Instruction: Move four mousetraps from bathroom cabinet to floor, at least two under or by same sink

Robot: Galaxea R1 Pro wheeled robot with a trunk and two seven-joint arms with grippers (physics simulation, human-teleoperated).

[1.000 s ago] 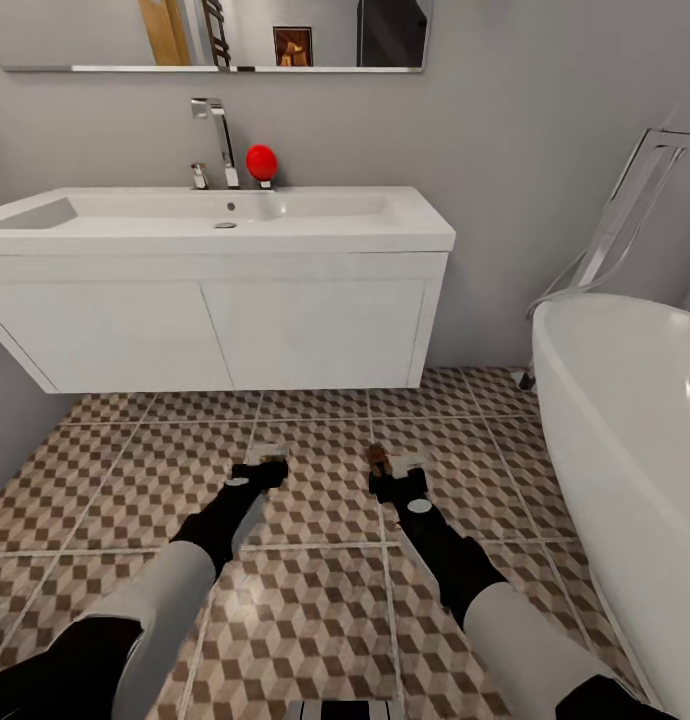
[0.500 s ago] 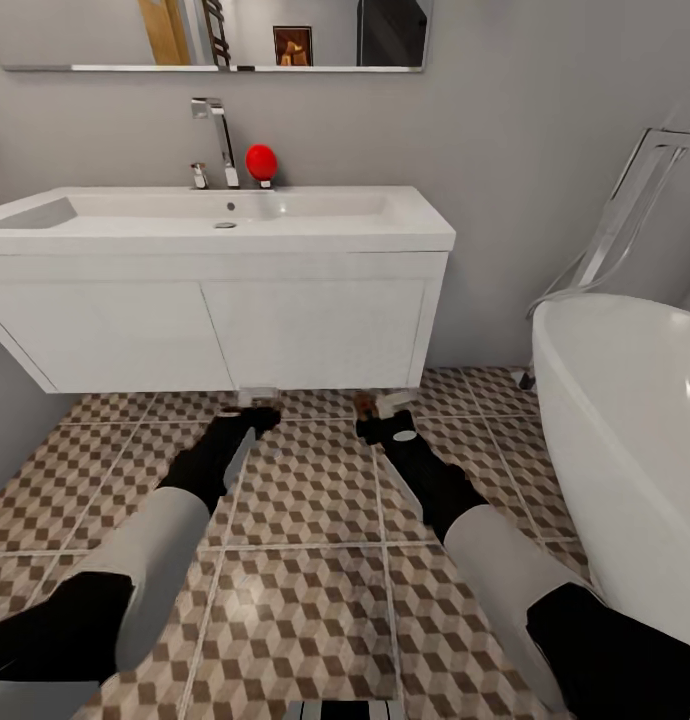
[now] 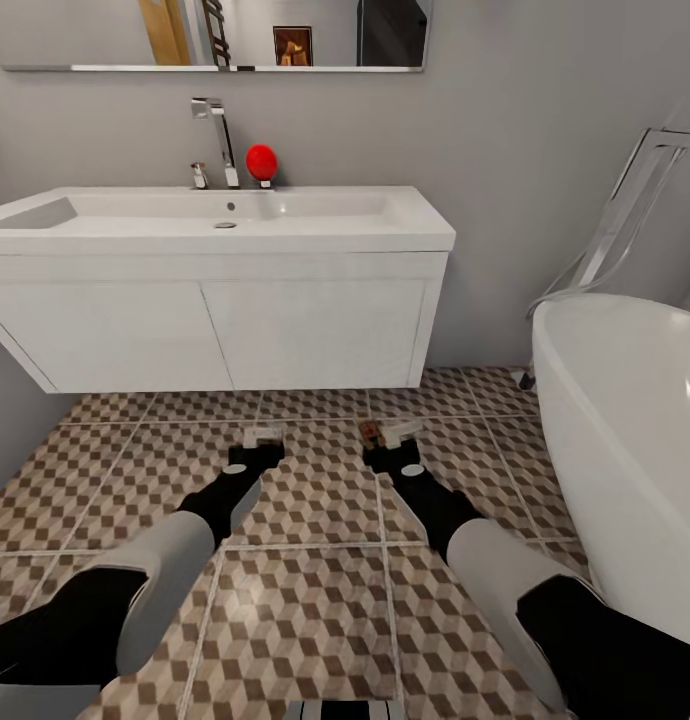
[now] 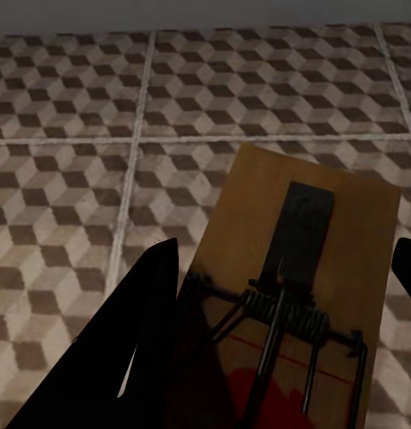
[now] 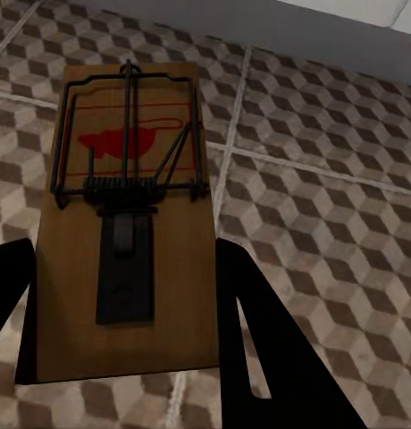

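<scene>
Each claw grips a mousetrap — left claw [image 3: 262, 437] and right claw [image 3: 388, 437] — lower both flat onto the bathroom floor [image 3: 315, 600] ahead, before the bathroom sink [image 3: 225, 215], then release

Both arms are stretched out forward and low toward the bathroom sink [image 3: 220, 222], angled inward, white upper sections going into black forearms. The left hand [image 3: 262, 438] sits a bit short of the vanity front, its fingers [image 4: 125, 349] clamped either side of a mousetrap [image 4: 295, 295]. The right hand [image 3: 390, 437] is level with it, pinching its own mousetrap [image 5: 125, 223] flat between the fingers [image 5: 259, 349].
</scene>
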